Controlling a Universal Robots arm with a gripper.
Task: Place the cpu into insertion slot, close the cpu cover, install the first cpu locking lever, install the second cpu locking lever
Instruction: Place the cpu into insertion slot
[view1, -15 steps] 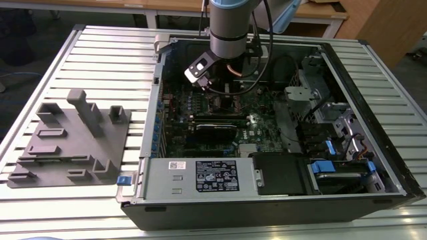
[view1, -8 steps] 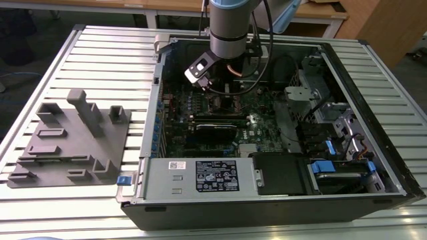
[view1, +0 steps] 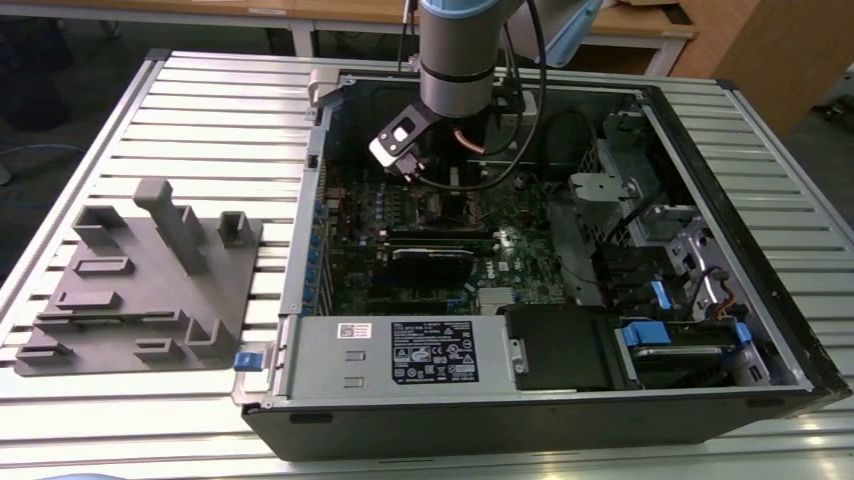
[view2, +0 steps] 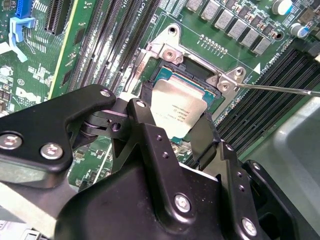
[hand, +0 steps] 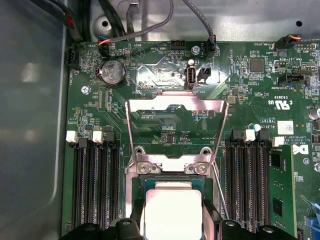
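One robot arm (view1: 454, 50) reaches down into an open computer case (view1: 534, 430) that lies on its side on a slatted table (view1: 134, 420), near the table's far edge. A grey holding fixture (view1: 147, 280) sits on the table beside the case, toward the exterior view's left. In the second wrist view the black jaws are part open, one beside each of two opposite edges of the cpu (view2: 177, 102). The cpu, silver top upward, is level and squarely over the insertion slot (view2: 200, 79) near the middle of the motherboard (hand: 250, 100), between two banks of long black memory slots (hand: 95, 190). I cannot tell if it is fully seated or just above the contacts. The cpu cover (hand: 150, 104) is swung up and back on its hinge, which leaves the slot open for the chip. A thin locking lever (view2: 280, 90) juts out unlatched beside the slot, likely because the cover is not yet closed.
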